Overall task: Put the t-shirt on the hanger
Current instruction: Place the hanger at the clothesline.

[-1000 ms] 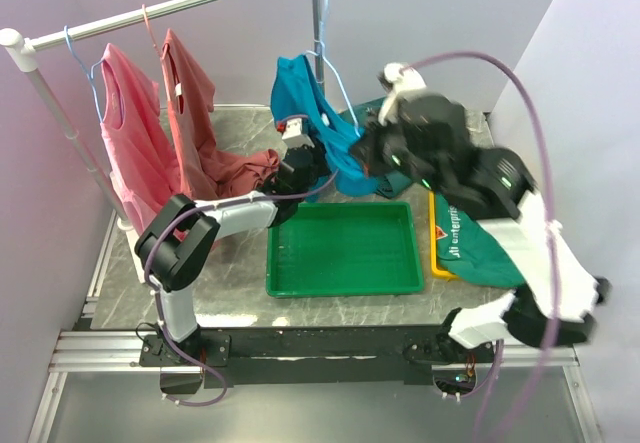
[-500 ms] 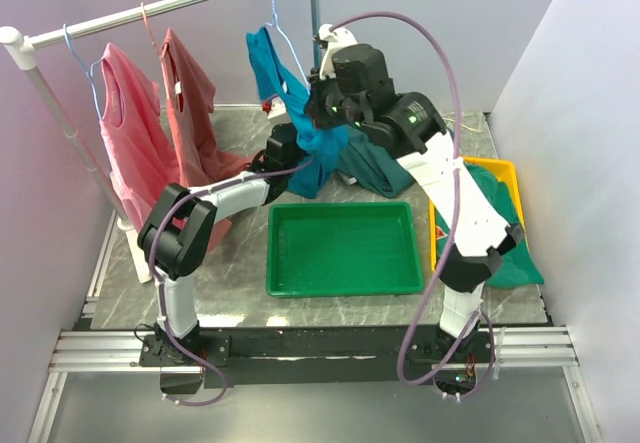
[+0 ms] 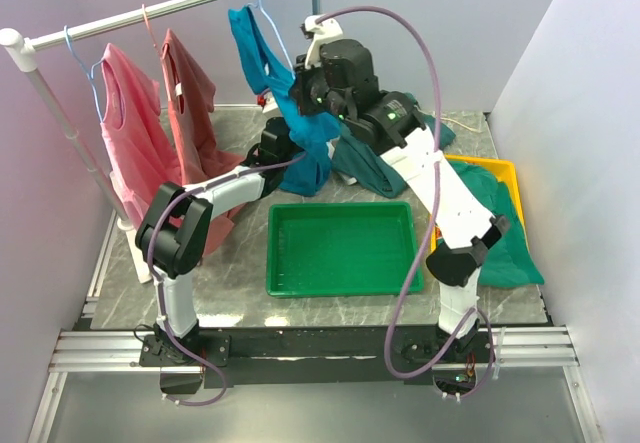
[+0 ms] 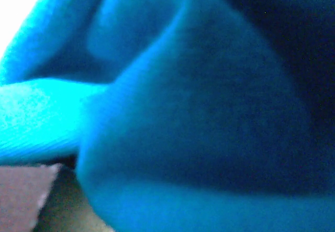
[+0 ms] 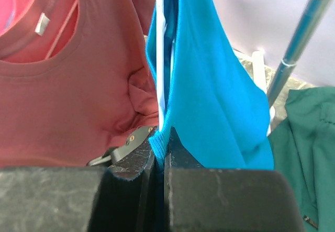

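Observation:
The teal-blue t-shirt (image 3: 305,138) hangs bunched from the light-blue wire hanger (image 3: 262,5), whose hook is up by the rail. My right gripper (image 3: 300,91) is raised and shut on the shirt's collar edge together with the hanger wire. The right wrist view shows the jaws (image 5: 165,137) pinching teal fabric (image 5: 209,85) beside the wire (image 5: 159,43). My left gripper (image 3: 272,146) is at the shirt's lower left part and is slightly open. Teal fabric (image 4: 199,111) fills the left wrist view and hides the fingers.
A clothes rail (image 3: 170,5) spans the back and carries a pink top (image 3: 125,133) and a dusty-red top (image 3: 190,93). A green tray (image 3: 343,248) lies mid-table. Dark green shirts lie behind it (image 3: 375,168) and on a yellow tray (image 3: 500,168).
My right gripper has carried the hanger and t-shirt to the left toward the rail. My left gripper has followed the shirt leftward.

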You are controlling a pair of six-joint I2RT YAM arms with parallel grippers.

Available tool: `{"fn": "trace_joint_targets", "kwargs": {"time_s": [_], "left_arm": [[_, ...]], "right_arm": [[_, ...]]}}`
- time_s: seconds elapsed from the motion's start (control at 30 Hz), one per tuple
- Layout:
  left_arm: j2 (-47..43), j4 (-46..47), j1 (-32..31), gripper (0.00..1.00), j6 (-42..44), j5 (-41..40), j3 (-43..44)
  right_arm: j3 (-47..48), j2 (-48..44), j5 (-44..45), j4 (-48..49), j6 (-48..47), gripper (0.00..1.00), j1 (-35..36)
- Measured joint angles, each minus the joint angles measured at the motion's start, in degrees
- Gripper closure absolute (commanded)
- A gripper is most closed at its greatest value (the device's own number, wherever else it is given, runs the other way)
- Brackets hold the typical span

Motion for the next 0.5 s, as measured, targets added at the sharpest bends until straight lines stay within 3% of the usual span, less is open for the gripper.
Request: {"fn": "trace_joint_targets", "kwargs": {"time_s": [0.07,0.17,0.2,0.27,0.3,0.47,0.5], "left_arm": [[-0.24,0.24,0.09,0.64,-0.07,0.11,-0.87],[-1.33,-0.02,0.22,0.49,-0.07,0.09,-3.41],[-1.75,-0.31,0.26,0.39,-0.11,0.02,-4.33],[-2.49,-0.85,0.26,0.33,0.00,-0.20,-5.68],[-2.97,-1.27,0.26,0.26,-0.33,-0.26,-6.45],[-8.31,-3.52,0.26,0.09,-0.37,-0.92,-12.66],[-9.88,-4.07,0.26,0.04,-0.46,-1.09,-14.25]], "right_arm": [[0.00,1.29,-0.17,0.90,-0.52,1.00,0.00],[-1.22,2.47,0.26,1.73,-1.27,0.98,0.00],[-1.73,2.67,0.52,2.05,-1.62,0.87,-0.02],[-2.91,2.73,0.98,2.36,-2.27,0.72,-0.07],[-3.32,2.73,1.22,2.43,-2.60,0.68,-0.13],[-5.79,2.03,1.70,4.85,-3.26,0.42,-0.96],[-6.84,1.49,1.79,5.33,-3.41,0.41,-1.14]]}}
